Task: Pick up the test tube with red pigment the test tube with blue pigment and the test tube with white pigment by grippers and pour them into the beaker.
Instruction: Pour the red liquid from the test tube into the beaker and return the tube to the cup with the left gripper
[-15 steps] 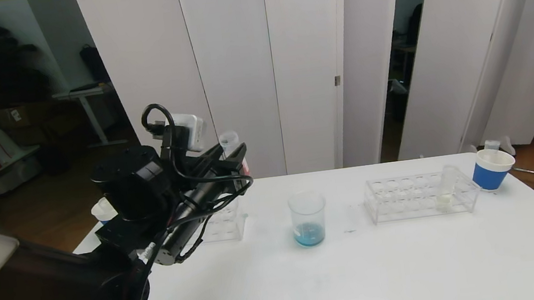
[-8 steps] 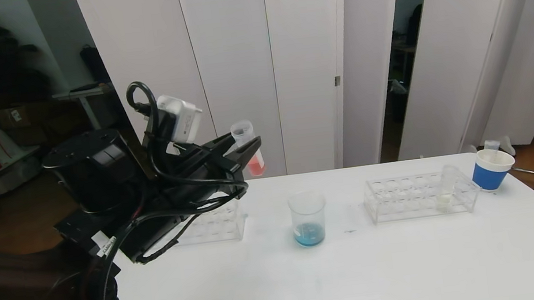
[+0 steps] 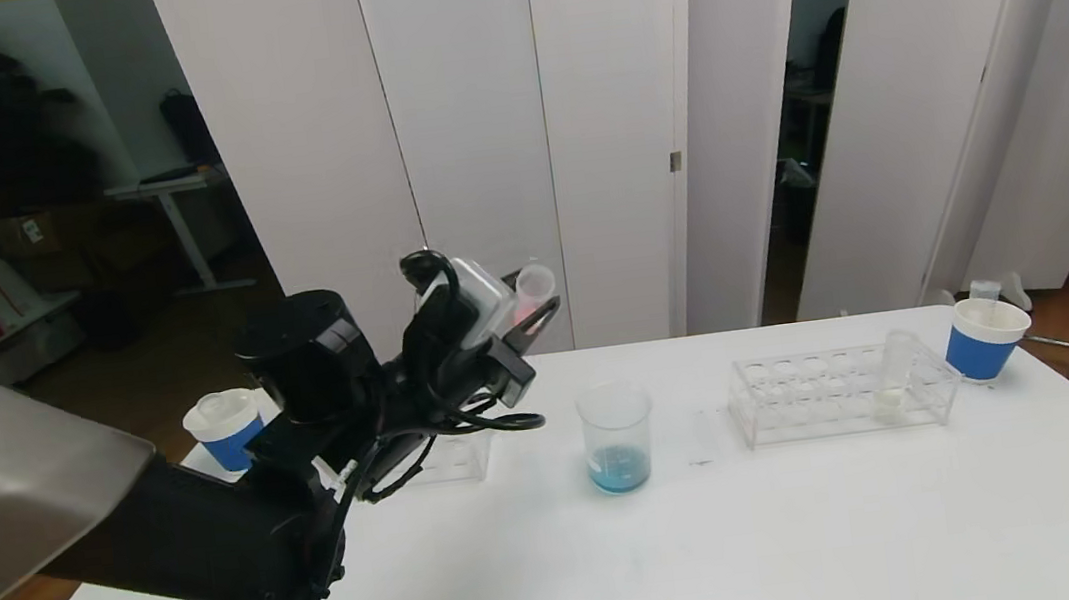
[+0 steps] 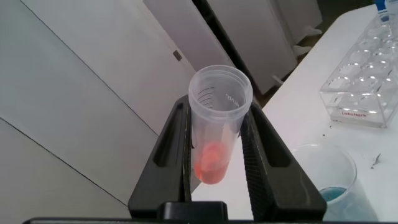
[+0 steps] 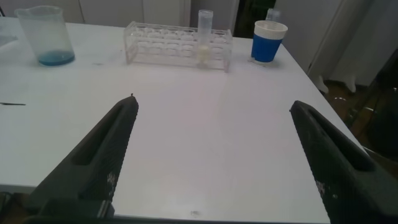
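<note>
— Above the white table's point(image 3: 822, 529) left half: what's hard to read from the head camera?

— Left gripper point(image 3: 537, 318) is mostly masked by its own wrist and cables. Only the rim and a pink smear of the slim clear test tube with orange-red liquid point(image 3: 532, 292) show past it. Left clear rack point(image 3: 457, 455) is half hidden behind the arm.

— And the left wrist camera?

— Plain there: left gripper point(image 4: 217, 163) clamped on that tube point(image 4: 216, 134), red liquid pooled at the round bottom, clear beaker with blue liquid point(image 4: 333, 186) below, cut by the edge.

— Beaker's place?

— Table centre point(image 3: 617, 437), below and a little right of the tube.

— Right side?

— Right gripper point(image 5: 217, 140) is out of the head view; its own camera shows the fingers wide apart, holding nothing, low over the near table. Slim tube with cream-white liquid point(image 5: 204, 38) stands upright in the right clear rack point(image 5: 179, 42), blue paper cup point(image 5: 268, 42) beside it. Left blue cup point(image 3: 225, 431) shows only from the head.
</note>
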You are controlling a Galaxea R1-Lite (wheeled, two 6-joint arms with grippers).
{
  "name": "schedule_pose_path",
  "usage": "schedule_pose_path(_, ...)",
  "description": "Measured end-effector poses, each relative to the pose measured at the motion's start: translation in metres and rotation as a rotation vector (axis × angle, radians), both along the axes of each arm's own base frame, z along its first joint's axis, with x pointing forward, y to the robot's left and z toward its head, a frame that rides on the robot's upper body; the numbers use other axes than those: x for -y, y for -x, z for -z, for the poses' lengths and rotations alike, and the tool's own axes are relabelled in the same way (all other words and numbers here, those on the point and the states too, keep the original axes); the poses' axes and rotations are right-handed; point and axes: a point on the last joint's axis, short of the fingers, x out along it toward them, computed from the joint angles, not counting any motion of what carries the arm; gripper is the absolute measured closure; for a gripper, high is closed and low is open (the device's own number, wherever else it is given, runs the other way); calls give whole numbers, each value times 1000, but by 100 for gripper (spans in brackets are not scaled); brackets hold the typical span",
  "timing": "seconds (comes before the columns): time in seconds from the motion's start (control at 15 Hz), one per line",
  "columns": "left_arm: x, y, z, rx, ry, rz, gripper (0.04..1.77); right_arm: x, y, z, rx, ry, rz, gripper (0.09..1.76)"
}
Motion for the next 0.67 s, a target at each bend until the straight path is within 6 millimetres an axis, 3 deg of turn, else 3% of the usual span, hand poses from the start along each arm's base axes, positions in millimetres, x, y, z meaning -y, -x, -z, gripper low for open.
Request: schedule_pose_path(0.67,11,-11,43,136,-210,1,124,0,0,0,0,0,0,10)
